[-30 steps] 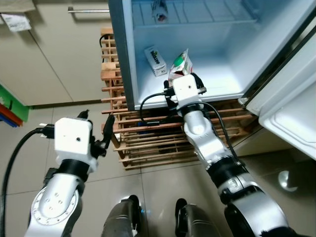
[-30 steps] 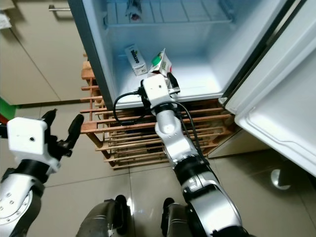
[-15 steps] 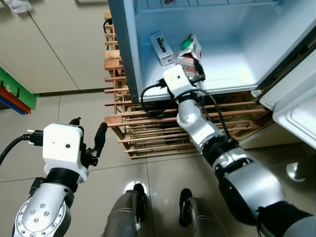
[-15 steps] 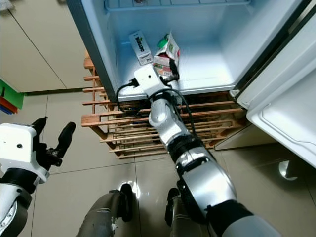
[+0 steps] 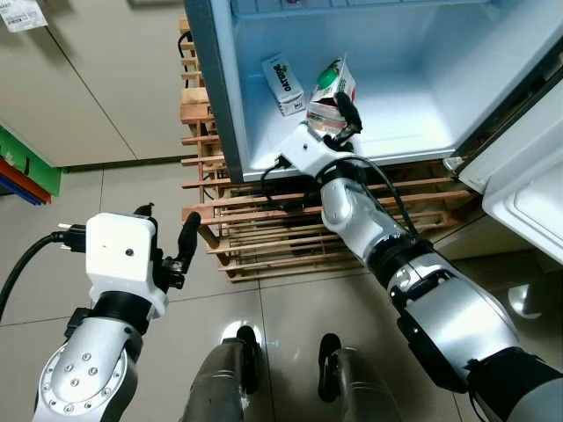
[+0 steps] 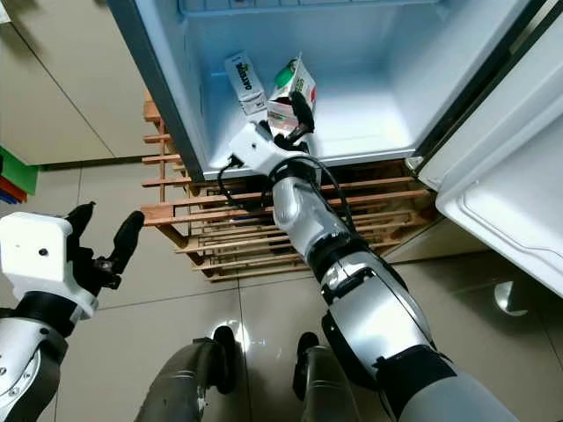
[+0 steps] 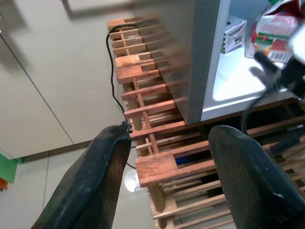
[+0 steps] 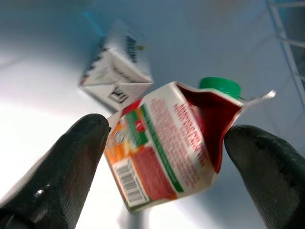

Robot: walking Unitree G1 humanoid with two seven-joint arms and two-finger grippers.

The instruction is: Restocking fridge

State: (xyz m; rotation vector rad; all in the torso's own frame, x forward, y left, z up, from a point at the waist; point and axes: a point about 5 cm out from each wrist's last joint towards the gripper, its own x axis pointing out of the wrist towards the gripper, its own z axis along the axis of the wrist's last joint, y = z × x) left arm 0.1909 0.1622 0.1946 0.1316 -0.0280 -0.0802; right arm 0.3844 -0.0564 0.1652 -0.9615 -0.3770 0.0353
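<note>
**Q:** Since half a second ago, what has changed?

**A:** Little on the left: the left gripper (image 5: 167, 249) hangs idle over the floor tiles beside the wooden pallet (image 5: 230, 220), fingers spread and empty. On the right, the right gripper (image 5: 341, 112) has loosened around the red juice carton (image 5: 332, 98). In the right wrist view its fingers (image 8: 57, 162) stand wide on either side of the carton with a gap showing, so it seems released.

**Q:** Where is the carton now?

**A:** On the fridge floor (image 5: 413, 119), near the front edge, standing upright. A white carton (image 5: 282, 83) lies flat just beside it, toward the left wall.

**Q:** How should this step be finished well?

**A:** I judge the arm should draw straight back out with the fingers kept wide. The upright carton could topple if brushed, so avoid any sideways sweep toward it.
</note>
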